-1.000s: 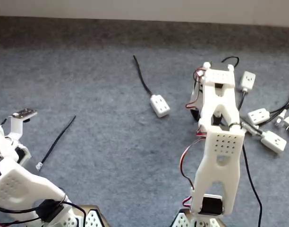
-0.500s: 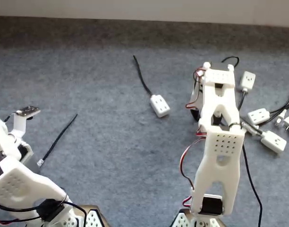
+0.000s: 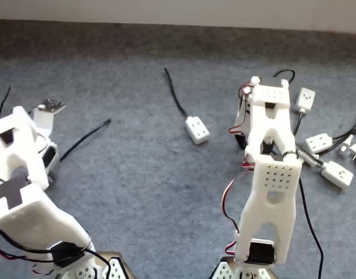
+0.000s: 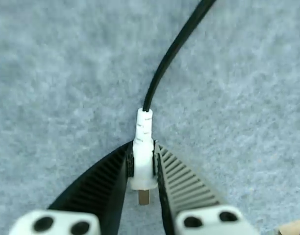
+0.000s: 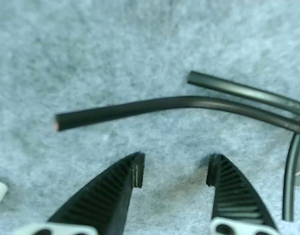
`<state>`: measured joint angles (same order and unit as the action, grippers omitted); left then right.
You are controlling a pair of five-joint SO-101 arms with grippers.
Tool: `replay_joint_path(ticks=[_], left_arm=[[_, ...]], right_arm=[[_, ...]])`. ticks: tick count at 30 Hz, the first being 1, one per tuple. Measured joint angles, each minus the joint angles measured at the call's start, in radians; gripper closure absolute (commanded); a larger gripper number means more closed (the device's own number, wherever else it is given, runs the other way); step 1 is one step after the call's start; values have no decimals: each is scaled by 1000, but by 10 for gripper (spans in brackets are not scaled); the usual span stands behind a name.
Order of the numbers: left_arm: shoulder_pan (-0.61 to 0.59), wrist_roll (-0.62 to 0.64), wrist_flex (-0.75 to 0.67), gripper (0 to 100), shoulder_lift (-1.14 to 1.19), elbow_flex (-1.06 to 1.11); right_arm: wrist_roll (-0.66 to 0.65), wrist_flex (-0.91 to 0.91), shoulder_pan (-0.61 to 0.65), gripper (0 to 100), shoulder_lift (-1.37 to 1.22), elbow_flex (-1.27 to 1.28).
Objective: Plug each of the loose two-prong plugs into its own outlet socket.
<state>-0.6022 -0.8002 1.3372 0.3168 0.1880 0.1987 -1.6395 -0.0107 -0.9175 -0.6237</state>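
My left gripper (image 4: 143, 182) is shut on a white two-prong plug (image 4: 142, 156) held above the grey carpet, one metal prong showing between the fingers. The plug's black cord (image 4: 174, 46) trails away over the carpet; in the high view this cord (image 3: 88, 137) runs out from under the left arm (image 3: 24, 168). A white outlet socket (image 3: 196, 129) with its own black cord lies mid-carpet. My right gripper (image 5: 174, 176) hangs open low over the carpet, just short of a black cord's cut end (image 5: 59, 123). The right arm (image 3: 271, 174) stands beside more sockets (image 3: 318, 142).
Further white sockets (image 3: 306, 99) (image 3: 337, 173) and loose plugs (image 3: 348, 145) lie tangled with black cords at the far right. Two more black cables (image 5: 248, 93) cross ahead of the right gripper. A darker carpet strip runs along the back edge.
The left arm has swung away from the near edge with the plug in its gripper, dragging the cord farther out and to the right. The right arm has kept still.
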Motion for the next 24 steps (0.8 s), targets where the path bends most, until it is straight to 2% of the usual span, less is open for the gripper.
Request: replay_joint_path(ticks=[7, 9, 15, 24], left_arm=[[9, 17, -14, 993, 0, -3], [18, 55, -14, 993, 2, -21], [126, 400, -14, 995, 2, -209], [457, 796, 101, 995, 2, -502]], right_arm=[[0, 0, 0, 778, 0, 0], [0, 0, 0, 778, 0, 0], [0, 0, 0, 778, 0, 0], [0, 0, 0, 778, 0, 0]])
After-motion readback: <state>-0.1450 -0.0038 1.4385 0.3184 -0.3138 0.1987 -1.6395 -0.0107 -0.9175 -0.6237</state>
